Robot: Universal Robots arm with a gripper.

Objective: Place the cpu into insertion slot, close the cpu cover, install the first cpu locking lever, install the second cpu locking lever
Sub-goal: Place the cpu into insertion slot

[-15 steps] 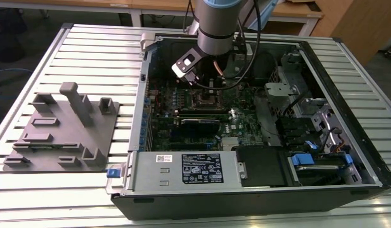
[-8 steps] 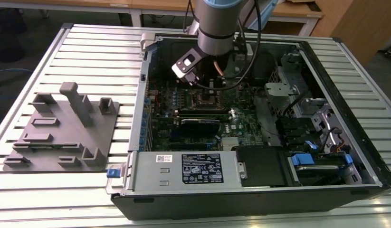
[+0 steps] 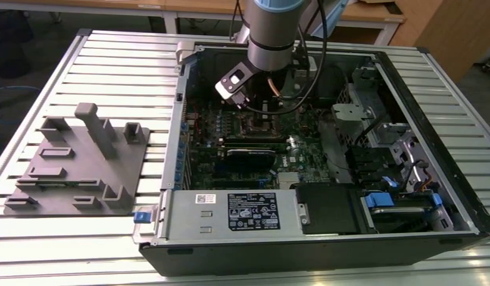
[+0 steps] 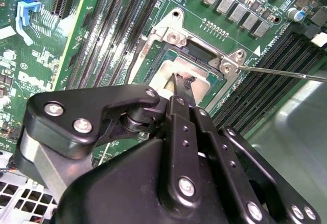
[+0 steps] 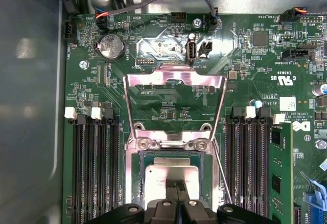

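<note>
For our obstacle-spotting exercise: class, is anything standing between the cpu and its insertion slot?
Nothing visible does. In the first wrist view, the cpu cover is swung back off the insertion slot, the locking lever stands aside, and the cpu appears to sit inside the slot's rim under the gripper.

1 cpu (image 5: 171, 174), 1 insertion slot (image 5: 141, 179), 1 cpu cover (image 5: 174, 77), 1 coin cell (image 5: 111, 46), 1 PSU (image 3: 228, 215), 1 grey fixture plate (image 3: 70, 174).

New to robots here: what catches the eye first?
The open black computer case on the slatted metal table, with the grey robot arm reaching down into it, stands out in the exterior view. In the first wrist view the black claw sits right over the small silver-grey square chip in its metal-rimmed socket, the thin silver cover frame swung open.
</note>
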